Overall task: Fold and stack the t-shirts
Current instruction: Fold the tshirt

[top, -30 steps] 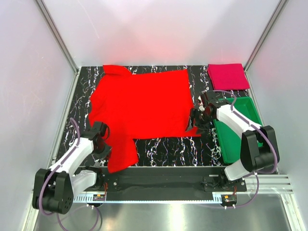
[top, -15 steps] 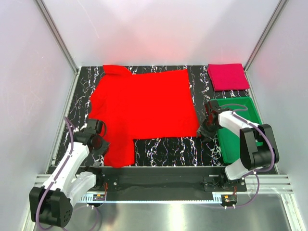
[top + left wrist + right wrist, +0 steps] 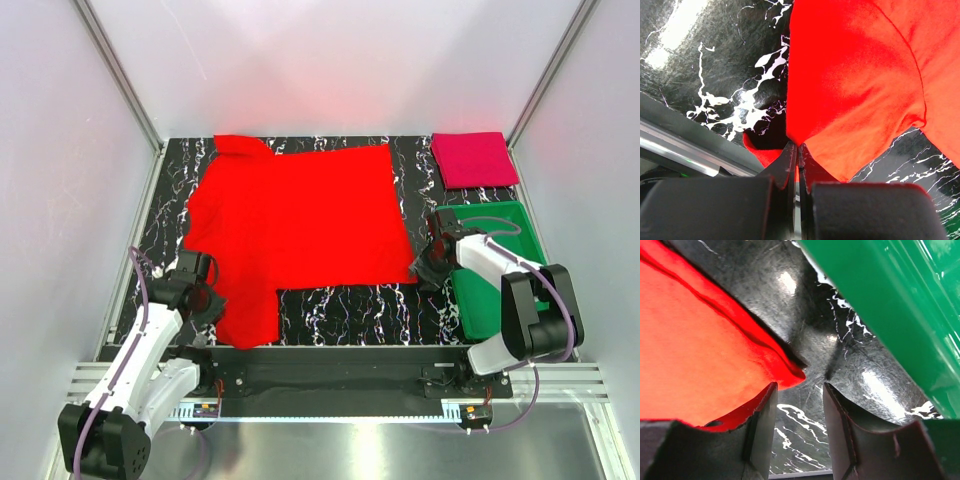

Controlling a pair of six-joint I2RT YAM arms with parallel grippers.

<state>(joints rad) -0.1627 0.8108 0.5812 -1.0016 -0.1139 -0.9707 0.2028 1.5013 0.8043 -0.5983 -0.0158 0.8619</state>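
A red t-shirt [image 3: 300, 215] lies spread on the counter [image 3: 350, 310], left pincer [image 3: 207, 300] at its near sleeve, right pincer [image 3: 424, 268] at its near-right corner beside a green tray [image 3: 487, 312]. A folded crimson t-shirt [image 3: 473, 159] lies far right.

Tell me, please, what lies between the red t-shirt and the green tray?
Bare marbled table under the open right gripper, shown in the right wrist view.

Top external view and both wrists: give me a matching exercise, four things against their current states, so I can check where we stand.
Things:
1. red t-shirt
2. crimson t-shirt
3. left gripper
4. right gripper

States:
A. folded square, far right
B. open, at a red cloth corner
C. spread out flat
D. shut, pinching a red cloth edge

Pairs: 1-C, 2-A, 3-D, 4-B
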